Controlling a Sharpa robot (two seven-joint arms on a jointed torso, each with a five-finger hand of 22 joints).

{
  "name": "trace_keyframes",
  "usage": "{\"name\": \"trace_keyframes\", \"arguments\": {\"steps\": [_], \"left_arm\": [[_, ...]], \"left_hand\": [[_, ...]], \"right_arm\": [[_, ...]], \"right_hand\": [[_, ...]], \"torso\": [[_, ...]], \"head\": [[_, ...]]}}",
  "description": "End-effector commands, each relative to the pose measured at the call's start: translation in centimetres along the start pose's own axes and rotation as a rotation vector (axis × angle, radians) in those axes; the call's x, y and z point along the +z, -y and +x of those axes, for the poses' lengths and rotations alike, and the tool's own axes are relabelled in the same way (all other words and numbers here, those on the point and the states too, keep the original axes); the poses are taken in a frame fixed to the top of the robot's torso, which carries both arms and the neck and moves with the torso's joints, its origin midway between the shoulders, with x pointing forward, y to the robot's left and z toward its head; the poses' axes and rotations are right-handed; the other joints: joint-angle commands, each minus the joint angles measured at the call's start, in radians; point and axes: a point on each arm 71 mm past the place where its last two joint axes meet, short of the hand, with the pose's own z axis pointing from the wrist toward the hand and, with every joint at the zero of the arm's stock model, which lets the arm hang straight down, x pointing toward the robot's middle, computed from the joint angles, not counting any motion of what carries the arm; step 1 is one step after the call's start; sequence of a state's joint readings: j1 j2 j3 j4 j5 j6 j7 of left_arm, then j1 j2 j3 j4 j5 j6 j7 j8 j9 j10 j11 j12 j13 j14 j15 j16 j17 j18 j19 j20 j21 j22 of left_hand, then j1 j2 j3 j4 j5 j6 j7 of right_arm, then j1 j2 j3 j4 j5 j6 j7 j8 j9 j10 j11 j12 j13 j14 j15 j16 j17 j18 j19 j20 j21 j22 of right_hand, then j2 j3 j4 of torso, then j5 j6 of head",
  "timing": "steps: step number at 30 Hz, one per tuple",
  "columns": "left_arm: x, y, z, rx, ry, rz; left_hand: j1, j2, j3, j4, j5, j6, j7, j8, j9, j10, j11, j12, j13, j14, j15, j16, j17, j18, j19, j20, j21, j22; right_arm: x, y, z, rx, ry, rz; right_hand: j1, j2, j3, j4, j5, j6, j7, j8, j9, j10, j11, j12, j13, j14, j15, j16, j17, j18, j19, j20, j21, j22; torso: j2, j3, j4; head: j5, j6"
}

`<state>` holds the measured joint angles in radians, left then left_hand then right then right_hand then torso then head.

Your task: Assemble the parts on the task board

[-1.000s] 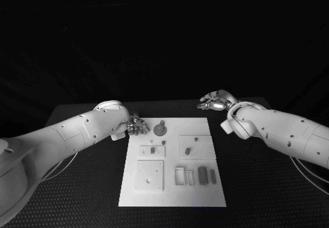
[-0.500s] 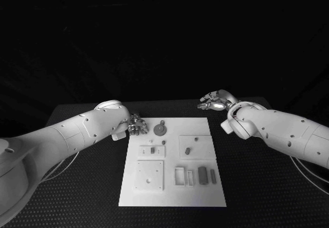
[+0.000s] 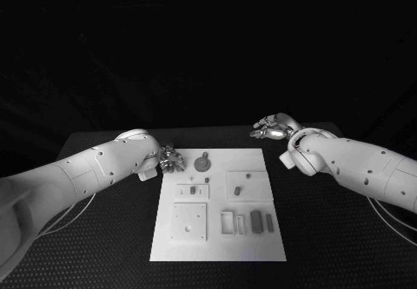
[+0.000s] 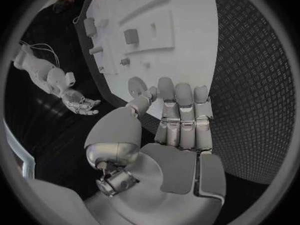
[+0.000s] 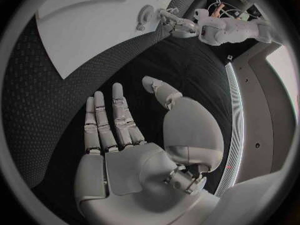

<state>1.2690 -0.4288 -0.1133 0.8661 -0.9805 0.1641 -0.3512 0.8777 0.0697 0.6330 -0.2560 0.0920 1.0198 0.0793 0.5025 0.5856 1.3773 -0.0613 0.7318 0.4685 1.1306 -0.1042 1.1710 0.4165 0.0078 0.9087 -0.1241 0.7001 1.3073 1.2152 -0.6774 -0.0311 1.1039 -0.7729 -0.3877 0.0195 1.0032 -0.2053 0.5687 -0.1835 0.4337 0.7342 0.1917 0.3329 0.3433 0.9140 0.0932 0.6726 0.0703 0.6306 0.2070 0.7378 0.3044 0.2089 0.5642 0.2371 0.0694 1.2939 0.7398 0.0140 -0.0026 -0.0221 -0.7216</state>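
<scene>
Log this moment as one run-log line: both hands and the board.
left hand: nearly closed, at task board far-left corner, beside round part | right hand: open, off the board, over black table | parts: none held

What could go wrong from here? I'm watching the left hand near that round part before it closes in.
The left hand hovers nearly closed at the task board's far left corner, close to the round part. A sweep could knock that part off the far edge. The fingers are curled in, so a pinch on a flat piece may slip. The right hand waits open off the board, so it cannot steady it.

The task board lies mid-table, parts on it.
</scene>
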Motion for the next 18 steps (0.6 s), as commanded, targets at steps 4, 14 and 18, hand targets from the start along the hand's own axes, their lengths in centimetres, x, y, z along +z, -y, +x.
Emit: {"name": "trace_keyframes", "arguments": {"steps": [4, 14, 18], "left_arm": [[-0.9, -0.3, 0.2, -0.084, 0.015, 0.016], [-3.3, 0.0, 0.3, -0.076, 0.043, 0.060], [-3.9, 0.0, 0.7, -0.073, 0.049, 0.069]], "left_hand": [[-0.016, 0.010, 0.004, -0.001, 0.006, 0.059, -0.043, 0.000, 0.000, 0.023, -0.008, 0.002, 0.006, 0.023, -0.009, 0.011, 0.005, -0.004, 0.022, -0.077, 0.013, 0.023], [-0.022, 0.004, 0.007, -0.004, 0.001, 0.067, -0.045, -0.002, -0.002, 0.030, -0.011, 0.003, 0.010, 0.031, -0.013, 0.012, 0.006, -0.004, 0.028, -0.082, 0.017, 0.022], [-0.024, 0.001, 0.008, -0.004, -0.001, 0.069, -0.046, -0.003, -0.002, 0.032, -0.011, 0.003, 0.011, 0.032, -0.013, 0.012, 0.006, -0.004, 0.029, -0.083, 0.018, 0.022]], "right_arm": [[-0.1, 0.1, -0.2, -0.008, 0.000, -0.006], [-0.3, 0.3, -0.4, -0.009, 0.004, -0.003], [-0.3, 0.3, -0.5, -0.009, 0.005, -0.003]], "right_hand": [[-0.004, -0.003, 0.000, -0.003, 0.002, 0.010, 0.027, 0.005, -0.001, -0.161, 0.091, 0.004, -0.001, -0.009, -0.001, 0.005, -0.002, -0.017, -0.009, 0.001, -0.004, 0.001], [-0.003, -0.004, 0.000, -0.003, 0.002, 0.010, 0.027, 0.005, -0.001, -0.161, 0.091, 0.004, -0.001, -0.009, -0.001, 0.006, -0.002, -0.017, -0.009, 0.001, -0.004, 0.001], [-0.003, -0.004, 0.000, -0.003, 0.002, 0.010, 0.027, 0.005, -0.001, -0.161, 0.091, 0.004, -0.001, -0.009, -0.001, 0.006, -0.002, -0.017, -0.009, 0.001, -0.004, 0.001]], "torso": [[-0.001, 0.0002, 0.0023], [-0.006, 0.0018, 0.0099], [-0.007, 0.0022, 0.0106]], "head": [[0.001, 0.000], [0.002, -0.003], [0.002, -0.006]]}}
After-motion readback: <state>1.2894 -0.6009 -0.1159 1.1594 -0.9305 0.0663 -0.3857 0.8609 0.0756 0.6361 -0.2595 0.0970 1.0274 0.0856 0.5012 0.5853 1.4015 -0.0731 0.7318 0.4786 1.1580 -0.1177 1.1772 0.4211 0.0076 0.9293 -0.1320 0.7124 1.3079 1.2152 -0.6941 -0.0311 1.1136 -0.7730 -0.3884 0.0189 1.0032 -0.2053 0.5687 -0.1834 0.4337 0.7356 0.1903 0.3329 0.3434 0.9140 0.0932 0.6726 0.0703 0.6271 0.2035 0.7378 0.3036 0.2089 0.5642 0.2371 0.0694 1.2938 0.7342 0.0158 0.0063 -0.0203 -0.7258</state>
